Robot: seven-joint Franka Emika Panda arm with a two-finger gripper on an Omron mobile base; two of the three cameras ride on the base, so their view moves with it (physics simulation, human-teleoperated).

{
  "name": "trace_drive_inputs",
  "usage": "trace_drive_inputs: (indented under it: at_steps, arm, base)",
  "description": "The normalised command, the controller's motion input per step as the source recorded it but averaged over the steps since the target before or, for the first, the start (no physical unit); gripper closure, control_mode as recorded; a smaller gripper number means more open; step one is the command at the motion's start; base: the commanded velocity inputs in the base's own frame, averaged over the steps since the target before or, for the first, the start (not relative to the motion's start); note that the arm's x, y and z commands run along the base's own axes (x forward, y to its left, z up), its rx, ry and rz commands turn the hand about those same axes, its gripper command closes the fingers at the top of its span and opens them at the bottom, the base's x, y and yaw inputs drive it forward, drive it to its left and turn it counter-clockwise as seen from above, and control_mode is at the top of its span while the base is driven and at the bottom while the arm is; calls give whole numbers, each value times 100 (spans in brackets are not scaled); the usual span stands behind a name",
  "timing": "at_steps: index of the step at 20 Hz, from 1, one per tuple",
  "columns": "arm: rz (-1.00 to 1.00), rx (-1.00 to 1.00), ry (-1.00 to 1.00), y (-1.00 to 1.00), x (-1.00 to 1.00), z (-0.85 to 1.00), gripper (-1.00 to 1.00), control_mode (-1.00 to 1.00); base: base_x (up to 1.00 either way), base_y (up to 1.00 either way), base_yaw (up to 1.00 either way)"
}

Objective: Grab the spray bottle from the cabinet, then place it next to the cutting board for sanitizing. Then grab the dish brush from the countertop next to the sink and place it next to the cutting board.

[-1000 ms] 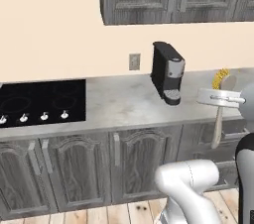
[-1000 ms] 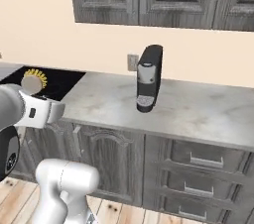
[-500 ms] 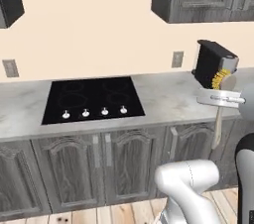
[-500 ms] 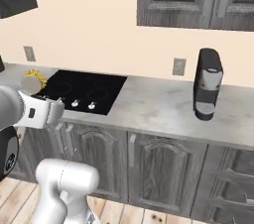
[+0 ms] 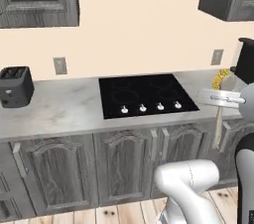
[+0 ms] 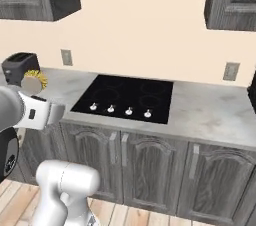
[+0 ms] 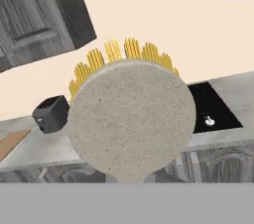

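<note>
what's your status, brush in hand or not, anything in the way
Gripper shut on dish brush, carried above floor level. Cutting board sighted left of toaster. Stovetop ahead; path along countertop looks open.

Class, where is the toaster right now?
The toaster stands at the left end of the countertop in the left base view, against the wall, left of the stove.

– Where is the dish brush (image 7: 131, 119)?
– Held at the gripper (image 5: 222, 100), round head with yellow bristles above, cream handle hanging below.
– The cutting board (image 7: 11, 143)?
– Flat on the countertop (image 5: 59, 109), far off.
</note>
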Motion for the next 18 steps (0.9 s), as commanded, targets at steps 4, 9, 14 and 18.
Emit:
trace_drive_inputs:
  at_steps: [4,9,14,18]
  arm:
    - [0,0,0,0,0,0,100,100]
    - [0,0,0,0,0,0,100,100]
    - [0,0,0,0,0,0,100,100]
    - [0,0,0,0,0,0,100,100]
  base:
    - [-11,100,-2]
    - [-25,100,-3]
    - [-43,100,-2]
    - [-54,100,-1]
